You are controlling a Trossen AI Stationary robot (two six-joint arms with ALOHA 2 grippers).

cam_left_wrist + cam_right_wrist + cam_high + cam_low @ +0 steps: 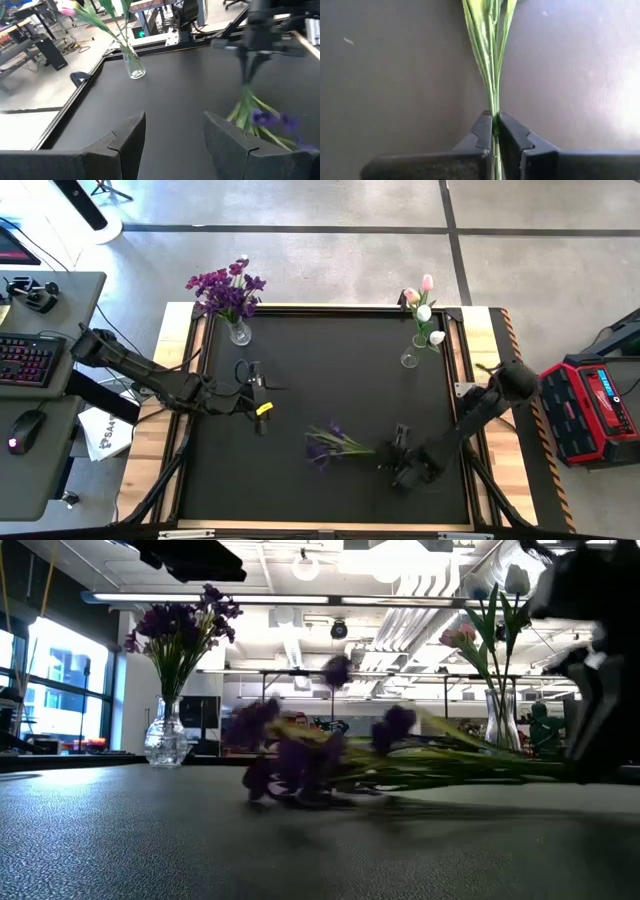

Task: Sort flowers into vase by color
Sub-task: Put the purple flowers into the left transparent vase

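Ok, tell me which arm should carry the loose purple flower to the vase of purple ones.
Right. Its hand is already shut on the purple flower's stem. The left hand hangs open and empty, though nearer the purple vase.

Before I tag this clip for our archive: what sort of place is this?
Likely a robotics lab or open workshop: a keyboard on a side desk, a red equipment case on bare concrete, and exposed ceiling ducts.

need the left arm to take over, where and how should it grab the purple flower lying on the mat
Grip the bare green stems between the blossoms and the right gripper, which is shut on the stem ends. The purple flower lies flat on the mat, so come straight down with the left gripper, jaws straddling the stems crosswise; the blossoms would likely crush.
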